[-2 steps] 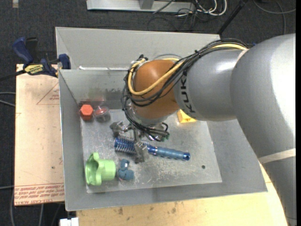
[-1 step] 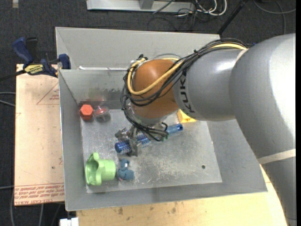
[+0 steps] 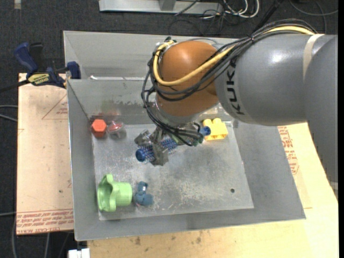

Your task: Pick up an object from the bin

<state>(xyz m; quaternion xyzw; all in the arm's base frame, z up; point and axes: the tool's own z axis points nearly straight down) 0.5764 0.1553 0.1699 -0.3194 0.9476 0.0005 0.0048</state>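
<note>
- One gripper (image 3: 157, 152), middle of the bin (image 3: 215, 190), over one blue bristly thing (image 3: 143, 155); open or closed, I cannot tell (orange wrist cover (image 3: 185, 77) overhangs it).
- One each: orange hexagon (image 3: 98, 127), green cup (image 3: 114, 193), yellow block (image 3: 214, 129), partly hidden.

I take the bristled piece (image 3: 143, 155), near the middle of the bin (image 3: 177, 198) floor, as my mark. My gripper (image 3: 159, 150) sits right over it. To its right and a little behind lies the studded brick (image 3: 215, 129), right next to it. To its left and behind lies the six-sided block (image 3: 98, 127), with a small round piece (image 3: 115, 129) just beside that block, on the side nearer my mark. Before my mark and to its left lies the handled cup (image 3: 114, 193), with a small lump (image 3: 143, 196) touching the cup's right end.
</note>
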